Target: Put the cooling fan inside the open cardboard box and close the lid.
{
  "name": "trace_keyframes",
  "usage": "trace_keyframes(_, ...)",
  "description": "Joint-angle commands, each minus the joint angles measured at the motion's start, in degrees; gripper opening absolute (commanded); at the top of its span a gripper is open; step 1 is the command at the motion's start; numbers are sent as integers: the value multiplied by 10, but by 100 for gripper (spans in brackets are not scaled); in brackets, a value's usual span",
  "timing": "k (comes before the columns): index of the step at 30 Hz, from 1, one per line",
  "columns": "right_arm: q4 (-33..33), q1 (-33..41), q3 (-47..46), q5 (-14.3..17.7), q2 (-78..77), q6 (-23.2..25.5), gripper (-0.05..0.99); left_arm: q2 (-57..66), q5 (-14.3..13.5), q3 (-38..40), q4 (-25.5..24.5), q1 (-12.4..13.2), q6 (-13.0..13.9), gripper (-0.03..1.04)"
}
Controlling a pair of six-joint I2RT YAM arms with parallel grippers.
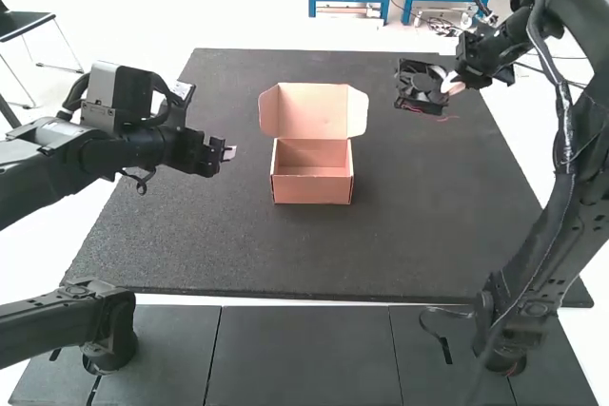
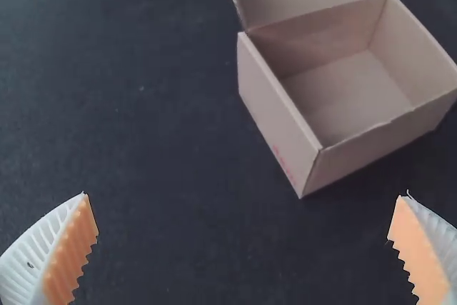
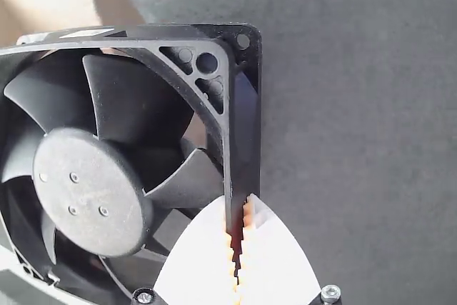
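The right tool [image 1: 461, 81] is clamped on the frame edge of the black cooling fan [image 1: 422, 86], in the upper right over the dark mat [image 1: 428, 225]. The left tool [image 1: 221, 152], fingers spread wide, sits left of centre, near the cardboard box [image 1: 312, 183], which stands mid-frame with its lid flap tipped back.

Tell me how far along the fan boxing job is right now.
Done: the cooling fan is lifted, its frame clamped in the right jaws. In hand: getting it over the cardboard box, which is empty. Left: lower it in, then fold down the lid, now open; left jaws are open.
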Motion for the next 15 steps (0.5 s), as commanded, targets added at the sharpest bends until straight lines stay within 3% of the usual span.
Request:
trace_keyframes(1,1,41,-7,-28,-28,30,-2,-2,7,0,5,0,7,96)
trace_keyframes(8,2,127,-30,-28,-48,59,-2,-4,7,0,9,0,5,96)
trace_keyframes(15,9,199,-45,-3,-49,102,-2,-7,7,0,8,0,4,96)
